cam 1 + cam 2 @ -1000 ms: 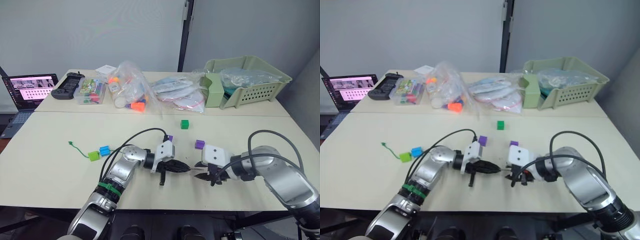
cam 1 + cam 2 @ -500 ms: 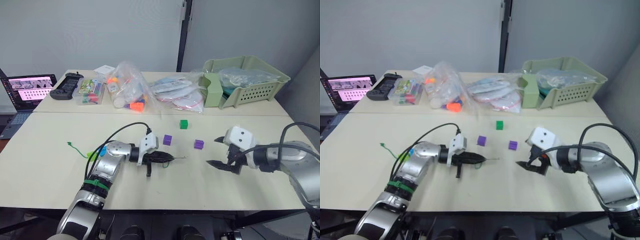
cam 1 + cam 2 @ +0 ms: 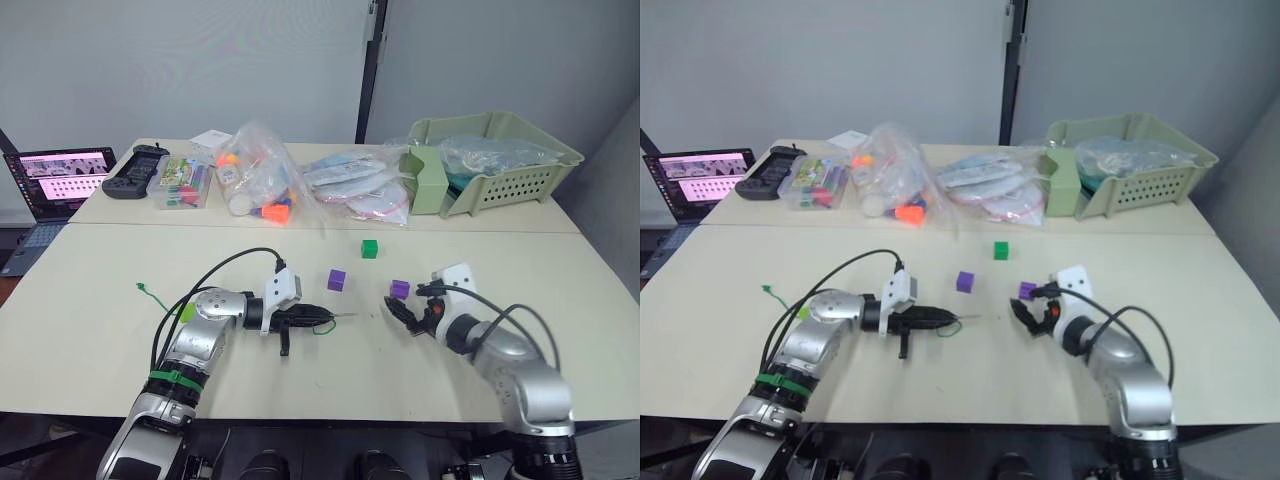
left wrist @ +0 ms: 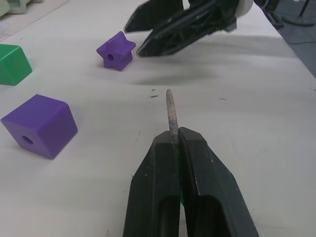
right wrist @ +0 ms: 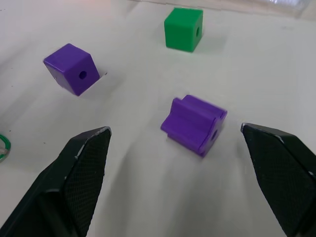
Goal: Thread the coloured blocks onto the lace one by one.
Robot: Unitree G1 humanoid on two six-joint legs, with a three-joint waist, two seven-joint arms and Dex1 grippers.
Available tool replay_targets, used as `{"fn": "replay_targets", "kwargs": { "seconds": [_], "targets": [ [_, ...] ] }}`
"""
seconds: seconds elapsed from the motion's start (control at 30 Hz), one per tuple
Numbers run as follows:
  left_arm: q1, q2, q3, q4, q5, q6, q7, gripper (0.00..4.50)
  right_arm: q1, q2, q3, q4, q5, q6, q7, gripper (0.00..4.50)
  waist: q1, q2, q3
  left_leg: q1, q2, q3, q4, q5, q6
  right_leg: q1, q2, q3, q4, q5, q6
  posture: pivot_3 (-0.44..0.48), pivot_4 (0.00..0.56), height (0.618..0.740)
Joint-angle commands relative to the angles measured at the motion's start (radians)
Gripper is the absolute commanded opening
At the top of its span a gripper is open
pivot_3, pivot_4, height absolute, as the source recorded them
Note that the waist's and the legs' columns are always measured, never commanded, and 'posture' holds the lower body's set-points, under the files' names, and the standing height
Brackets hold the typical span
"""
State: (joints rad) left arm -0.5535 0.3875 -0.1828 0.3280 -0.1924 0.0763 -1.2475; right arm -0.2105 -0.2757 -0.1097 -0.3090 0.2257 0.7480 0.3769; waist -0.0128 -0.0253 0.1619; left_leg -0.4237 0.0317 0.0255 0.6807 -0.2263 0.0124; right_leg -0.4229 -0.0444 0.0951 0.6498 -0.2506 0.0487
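Cream table (image 3: 90, 330) w/ laptop (image 3: 55, 180), green basket (image 3: 500, 160), grey wall.

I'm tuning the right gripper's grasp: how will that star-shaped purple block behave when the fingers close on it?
The star-shaped purple block looks like small moulded plastic, so it is probably light and apt to skid on the smooth table. Its ridged sides may twist between the fingers. It sits flat, so rolling seems unlikely. The right gripper is wide open around it.
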Motion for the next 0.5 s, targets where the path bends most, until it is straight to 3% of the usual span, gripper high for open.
{"fn": "replay_targets", "kwargs": {
  "seconds": [0.03,0.5],
  "targets": [
    [-0.028,0.007,-0.004,-0.03,-0.014,0.01,-0.012,0.0,-0.012,0.035,-0.017,0.006,-0.019,-0.062,-0.075,4.45,0.0,0.0,0.0,0.0,0.0,0.0,0.0,0.0,0.0,0.0,0.0,0.0,0.0,0.0,0.0,0.0,0.15,0.734],
    [-0.031,0.028,-0.011,-0.048,-0.011,0.024,-0.016,0.0,-0.08,0.101,0.032,0.161,-0.04,-0.165,-0.154,4.45,-0.005,0.0,0.0,0.0,0.0,0.0,0.0,0.0,0.0,0.0,0.0,0.0,0.0,0.0,0.0,0.0,0.15,0.734]
  ]
}}
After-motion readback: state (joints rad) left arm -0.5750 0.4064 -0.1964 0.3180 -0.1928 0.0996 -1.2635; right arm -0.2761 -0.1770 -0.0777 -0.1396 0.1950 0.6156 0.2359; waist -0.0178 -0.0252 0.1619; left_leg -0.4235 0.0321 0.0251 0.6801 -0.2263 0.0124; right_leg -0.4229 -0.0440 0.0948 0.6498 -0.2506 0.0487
